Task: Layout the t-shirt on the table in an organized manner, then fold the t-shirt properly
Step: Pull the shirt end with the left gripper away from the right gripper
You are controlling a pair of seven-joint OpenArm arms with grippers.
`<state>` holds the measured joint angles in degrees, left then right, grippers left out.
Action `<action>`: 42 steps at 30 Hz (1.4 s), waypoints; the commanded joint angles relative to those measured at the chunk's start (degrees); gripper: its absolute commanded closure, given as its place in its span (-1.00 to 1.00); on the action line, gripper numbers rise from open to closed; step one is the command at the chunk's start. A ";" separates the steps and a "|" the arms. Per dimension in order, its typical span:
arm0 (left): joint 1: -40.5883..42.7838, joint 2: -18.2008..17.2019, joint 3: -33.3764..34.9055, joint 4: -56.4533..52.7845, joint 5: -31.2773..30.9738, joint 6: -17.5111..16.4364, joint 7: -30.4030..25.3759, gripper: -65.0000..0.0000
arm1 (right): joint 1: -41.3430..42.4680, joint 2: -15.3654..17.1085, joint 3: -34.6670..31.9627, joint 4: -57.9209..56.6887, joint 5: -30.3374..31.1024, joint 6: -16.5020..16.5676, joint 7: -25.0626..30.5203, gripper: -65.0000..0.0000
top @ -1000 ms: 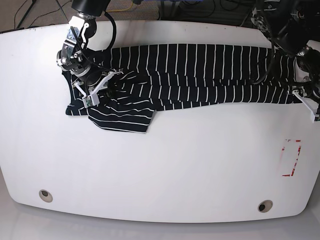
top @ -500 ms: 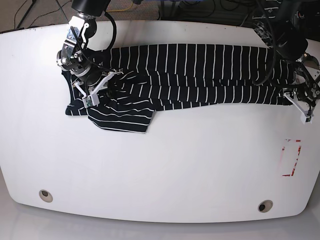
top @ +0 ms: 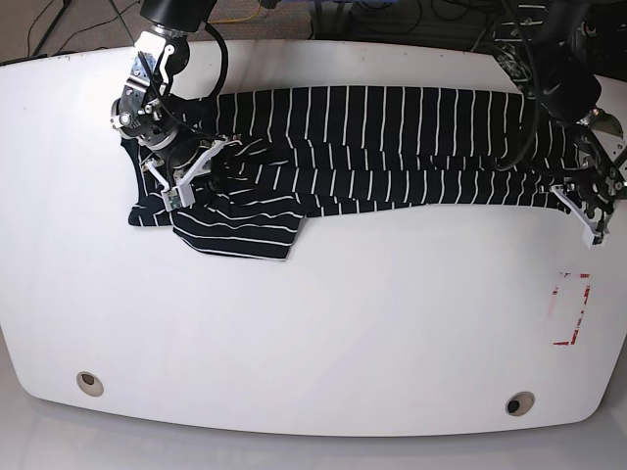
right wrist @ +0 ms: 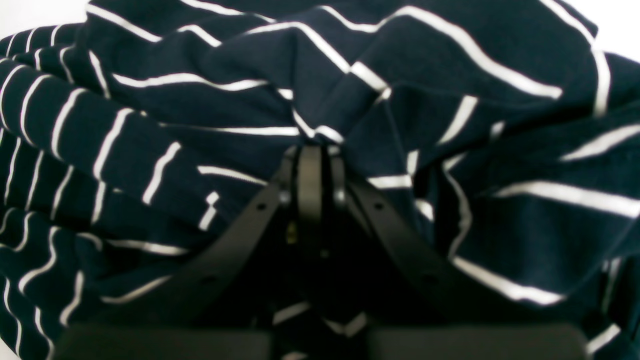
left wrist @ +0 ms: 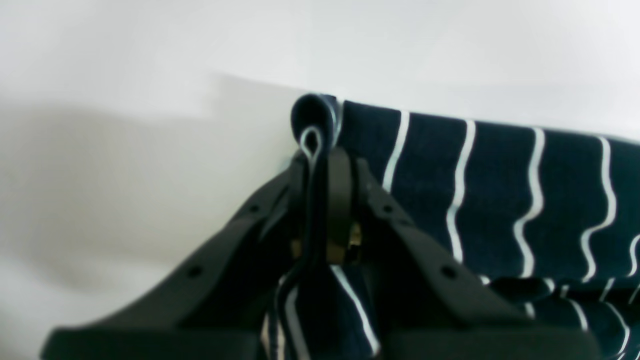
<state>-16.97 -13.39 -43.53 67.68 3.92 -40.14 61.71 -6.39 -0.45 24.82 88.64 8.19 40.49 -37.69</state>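
Behind the far edge, dark floor (top: 88, 20) strewn with tangled cables (top: 411, 15).

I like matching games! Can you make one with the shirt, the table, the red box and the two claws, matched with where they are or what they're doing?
Things:
1. shirt
2. left claw
3. red box
4. right claw

Matches:
A. pinching the shirt's folded edge beside bare table
B. bare, nothing on it
C. shut in bunched, wrinkled cloth
D. stretched in a long band across the table

Pairs: 1-D, 2-A, 3-B, 4-C
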 commanded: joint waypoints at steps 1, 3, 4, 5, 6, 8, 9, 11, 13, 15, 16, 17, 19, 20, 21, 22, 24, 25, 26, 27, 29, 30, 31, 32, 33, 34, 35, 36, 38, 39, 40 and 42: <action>-2.68 -1.34 0.14 0.94 -0.01 0.14 -0.75 0.87 | 0.37 0.40 0.10 0.37 -0.84 -0.49 -0.86 0.93; -3.29 -1.69 0.23 0.94 -0.01 0.14 -0.75 0.87 | 0.37 0.40 0.10 0.37 -0.84 -0.49 -0.86 0.93; -3.64 -2.22 0.23 0.94 -0.01 0.14 -0.66 0.87 | 0.37 0.40 0.10 0.37 -0.84 -0.49 -0.86 0.93; -3.73 -2.66 0.23 0.94 -0.01 0.14 -0.66 0.87 | 0.37 0.40 0.10 0.37 -0.84 -0.49 -0.86 0.93; -3.82 -2.92 0.23 1.02 -0.01 0.14 -0.66 0.87 | 0.37 0.40 0.10 0.37 -0.84 -0.49 -0.86 0.93; -4.52 -3.27 0.23 1.37 -0.01 0.14 -0.66 0.87 | 0.28 0.40 0.10 0.37 -0.84 -0.49 -0.86 0.93; -4.87 -3.27 0.23 1.99 -0.01 0.14 -0.66 0.87 | 0.28 0.40 0.10 0.37 -0.84 -0.49 -0.86 0.93; -5.14 -3.27 0.32 4.10 -0.01 0.14 -0.66 0.86 | 0.28 0.40 0.10 0.37 -0.84 -0.49 -0.86 0.93; -5.14 -3.27 0.50 5.86 -0.01 0.14 -0.66 0.85 | 0.28 0.40 0.10 0.37 -0.84 -0.49 -0.86 0.93; -5.14 -3.27 1.73 7.53 -0.01 0.14 -0.66 0.85 | 0.28 0.40 0.10 0.37 -0.84 -0.49 -0.86 0.93; -5.14 -3.27 2.78 8.41 -0.01 0.14 -0.66 0.85 | 0.28 0.40 0.10 0.37 -0.84 -0.49 -0.86 0.93; -5.14 -3.27 3.40 8.85 -0.10 0.14 -0.66 0.85 | 0.28 0.40 0.10 0.37 -0.84 -0.49 -0.86 0.93; -5.14 -3.27 4.63 9.73 -0.10 0.14 -0.66 0.85 | 0.28 0.32 0.10 0.37 -0.84 -0.49 -0.86 0.93; -5.14 -3.27 5.07 10.08 -0.10 0.14 -0.66 0.85 | 0.28 0.32 0.10 0.37 -0.84 -0.49 -0.86 0.93; -5.14 -3.27 5.33 10.25 -0.10 0.14 -0.66 0.85 | 0.28 0.32 0.10 0.37 -0.84 -0.49 -0.86 0.93; -5.23 -3.27 5.59 10.25 -0.10 0.14 -0.66 0.85 | 0.28 0.32 0.10 0.37 -0.84 -0.49 -0.86 0.93; -5.49 -3.18 5.68 10.17 -0.10 0.14 -0.75 0.85 | 0.28 0.32 0.10 0.37 -0.84 -0.49 -0.86 0.93; -5.58 -3.18 5.68 10.17 -0.10 0.14 -0.75 0.85 | 0.28 0.32 0.10 0.37 -0.84 -0.49 -0.86 0.93; -5.75 -3.18 5.77 10.17 -0.10 0.14 -0.75 0.85 | 0.28 0.32 0.10 0.37 -0.84 -0.49 -0.86 0.93; -5.93 -3.10 6.12 10.17 -0.10 0.14 -0.75 0.85 | 0.28 0.32 0.10 0.37 -0.84 -0.49 -0.86 0.93; -6.90 -3.10 7.18 10.08 -0.10 0.14 -0.75 0.85 | 0.28 0.32 0.10 0.37 -0.84 -0.49 -0.86 0.93; -7.07 -3.10 7.53 10.08 -0.10 0.14 -0.75 0.85 | 0.28 0.32 0.10 0.37 -0.84 -0.49 -0.86 0.93; -7.42 -3.10 8.14 10.08 -0.10 0.14 -0.75 0.85 | 0.28 0.32 0.10 0.37 -0.84 -0.49 -0.86 0.93; -7.60 -3.10 8.32 10.08 -0.10 0.14 -0.75 0.85 | 0.28 0.32 0.10 0.37 -0.84 -0.49 -0.86 0.93; -7.86 -3.01 8.67 10.08 -0.10 0.14 -0.75 0.85 | 0.28 0.32 0.10 0.37 -0.84 -0.49 -0.86 0.93; -7.95 -3.01 8.76 10.08 -0.10 0.14 -0.75 0.85 | 0.28 0.32 0.10 0.37 -0.84 -0.49 -0.86 0.93; -8.13 -2.92 8.85 10.17 -0.10 0.14 -0.75 0.85 | 0.20 0.32 0.10 0.37 -0.84 -0.49 -0.86 0.93; -8.13 -2.92 9.02 10.17 -0.10 0.14 -0.75 0.85 | 0.20 0.32 0.10 0.37 -0.84 -0.49 -0.86 0.93; -8.30 -2.74 9.37 10.34 -0.19 0.14 -0.75 0.85 | 0.20 0.32 0.10 0.37 -0.84 -0.49 -0.86 0.93; -8.65 -2.48 9.64 10.61 -0.45 0.14 -0.75 0.85 | 0.20 0.32 0.10 0.37 -0.84 -0.49 -0.86 0.93; -8.65 -2.39 9.81 11.13 -0.80 0.14 -0.75 0.85 | 0.20 0.32 0.10 0.37 -0.84 -0.49 -0.86 0.93; -8.21 -2.30 10.08 13.07 -1.86 0.14 -0.66 0.85 | 0.20 0.32 0.10 0.37 -0.84 -0.49 -0.86 0.93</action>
<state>-23.90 -14.76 -33.71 77.95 3.49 -40.32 61.87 -6.44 -0.58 24.71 88.47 8.40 40.53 -37.67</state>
